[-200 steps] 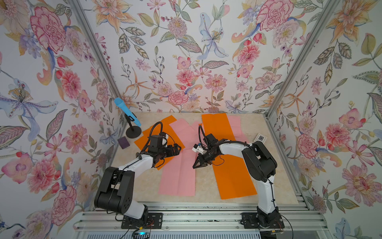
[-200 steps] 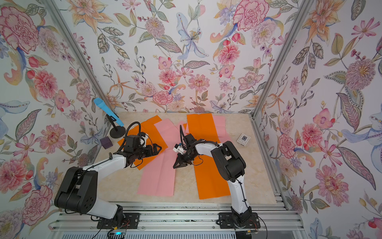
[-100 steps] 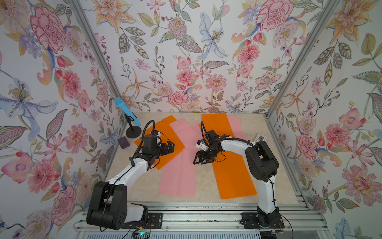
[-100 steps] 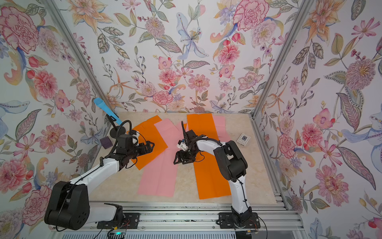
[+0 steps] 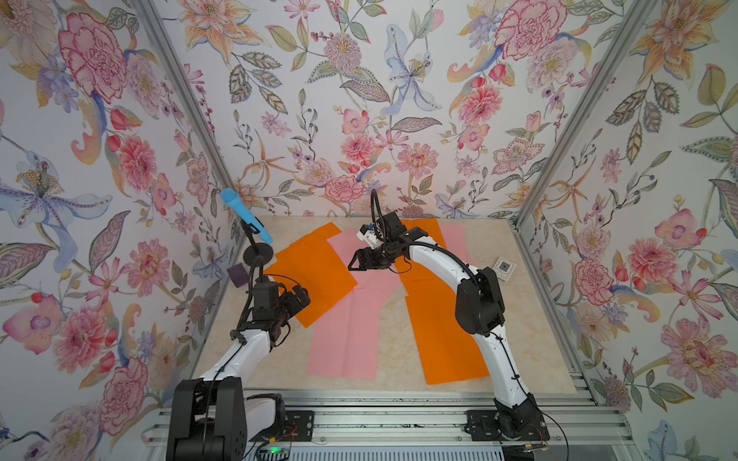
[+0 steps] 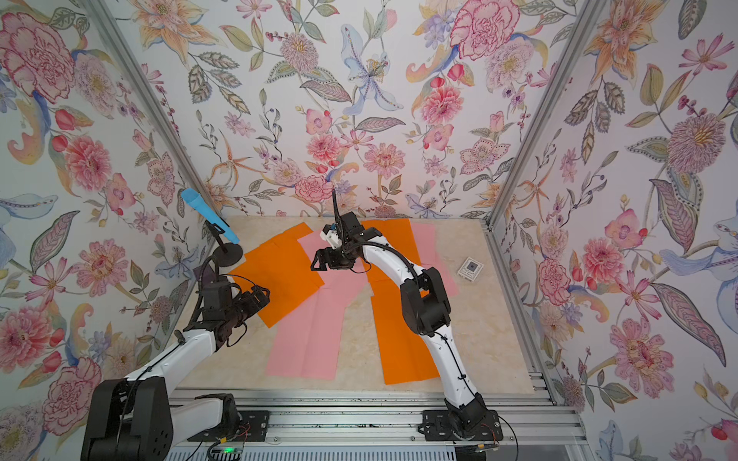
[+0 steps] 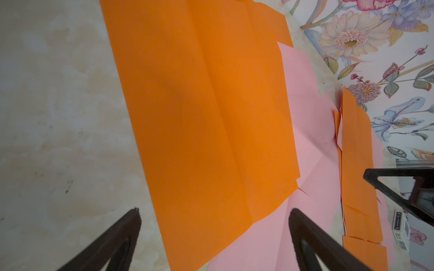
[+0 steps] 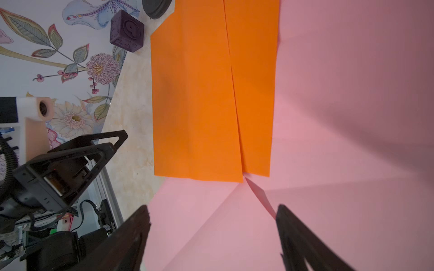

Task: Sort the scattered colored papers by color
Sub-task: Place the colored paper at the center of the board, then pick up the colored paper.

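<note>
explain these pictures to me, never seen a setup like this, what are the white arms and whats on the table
Two white robot arms stand at the near edge of a marble-look table inside a booth with flowered walls. Two pictures look down from a stereo camera overhead. The other two come from a camera on each wrist, looking out past the black left fingers or the right fingers. On the table lie creased orange papers and pink papers, partly overlapping, to be sorted by colour. At the sides are a dark purple cube, a small white printed card and a blue microphone on a stand. Both pairs of fingers are open over the papers and hold nothing.
</note>
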`<state>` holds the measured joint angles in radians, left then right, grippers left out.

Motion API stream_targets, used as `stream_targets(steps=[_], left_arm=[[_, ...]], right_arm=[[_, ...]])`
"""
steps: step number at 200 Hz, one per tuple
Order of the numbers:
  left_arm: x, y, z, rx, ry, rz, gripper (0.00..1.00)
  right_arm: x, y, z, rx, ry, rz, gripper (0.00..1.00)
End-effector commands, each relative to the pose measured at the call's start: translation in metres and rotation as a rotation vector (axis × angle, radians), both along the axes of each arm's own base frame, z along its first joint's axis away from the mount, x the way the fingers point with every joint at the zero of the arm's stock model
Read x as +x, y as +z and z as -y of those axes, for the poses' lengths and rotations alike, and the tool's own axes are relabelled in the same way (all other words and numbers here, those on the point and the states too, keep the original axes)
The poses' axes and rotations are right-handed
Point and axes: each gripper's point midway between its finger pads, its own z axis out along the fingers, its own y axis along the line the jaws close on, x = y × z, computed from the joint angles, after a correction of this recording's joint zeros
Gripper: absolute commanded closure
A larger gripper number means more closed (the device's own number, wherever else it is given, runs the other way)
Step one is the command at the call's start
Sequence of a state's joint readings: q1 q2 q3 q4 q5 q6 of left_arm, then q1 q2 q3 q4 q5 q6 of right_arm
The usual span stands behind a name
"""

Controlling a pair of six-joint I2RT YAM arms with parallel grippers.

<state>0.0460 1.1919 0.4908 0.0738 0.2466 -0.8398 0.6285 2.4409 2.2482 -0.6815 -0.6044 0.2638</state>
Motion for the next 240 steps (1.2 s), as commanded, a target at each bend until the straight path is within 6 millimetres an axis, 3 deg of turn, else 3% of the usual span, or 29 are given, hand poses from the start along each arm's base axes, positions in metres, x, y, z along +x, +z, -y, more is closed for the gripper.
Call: stream_targets(steps=[1,29,35,60,155,240], left_arm=[[0.001,0.001,-0.016,-0.042,0.092,0.034,0.0],[-0.001,-0.013,-0.026,-0.111,0.138,0.034,0.0],[-0.001,-0.017,-0.027,-0.125,0.149,0.029,0.0],[0.002,-0.025,-0.029,-0.166,0.16,0.037,0.0],[0.015,-0.045,-0.025,-0.249,0.155,0.063,0.0],[0.027,-0.043,-0.01,-0.33,0.089,0.115,0.0]], right_arm=[[-0.003,-0.025,-0.012,-0.015,0.016,-0.087,0.12],[0.011,-0.03,-0.029,0.039,0.02,-0.079,0.08],[-0.001,-0.03,-0.045,0.046,0.052,-0.073,0.08],[-0.002,-0.035,-0.055,0.054,0.068,-0.054,0.05],[0.01,-0.071,-0.058,0.088,0.024,-0.129,0.05],[-0.016,-0.087,-0.066,0.131,0.074,-0.27,0.13]])
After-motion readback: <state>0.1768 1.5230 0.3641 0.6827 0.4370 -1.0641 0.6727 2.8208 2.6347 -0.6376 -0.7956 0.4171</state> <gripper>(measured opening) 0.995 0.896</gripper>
